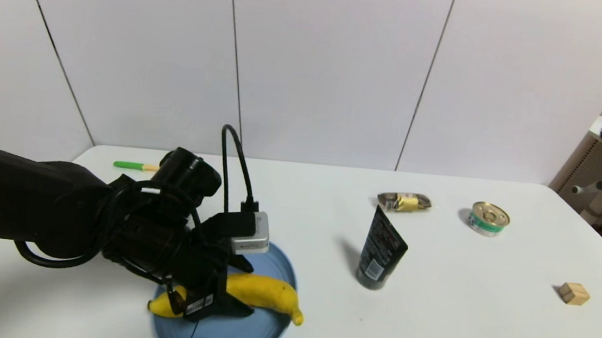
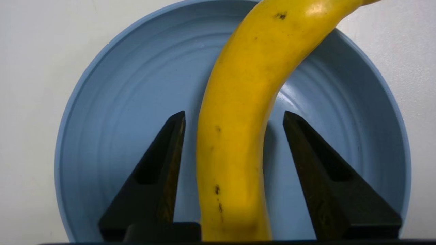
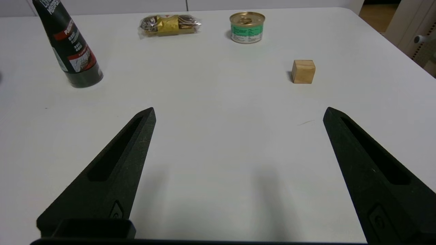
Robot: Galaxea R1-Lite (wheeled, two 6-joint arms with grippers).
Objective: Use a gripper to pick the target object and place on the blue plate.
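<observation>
Banana [image 2: 235, 129]: lay across the blue plate [image 2: 129, 85], curved, skin yellow with small dark specks; one end projected past the rim on the plate's right side, the other reached the rim on the left.

Left gripper [image 2: 234, 115]: positioned over the plate, pointing down at the banana. Its two black fingers were spread, one on either side of the fruit, with blue surface visible between each fingertip and the peel. Nothing was pinched.

Right gripper [image 3: 240, 114]: idle above the white table [image 1: 445, 323], fingers wide apart, nothing between them.

Other items on table: black tube [image 1: 381, 252], standing on its cap and leaning, to the right of the plate. Farther back, a clear-wrapped packet with a gold band [image 1: 407, 202]; to its right, a small can [image 1: 488, 218] with a green-and-white label. Wooden block [image 1: 574, 293] near the right edge. Green handle [image 1: 135, 166] noted behind the left arm, partly hidden by it.
</observation>
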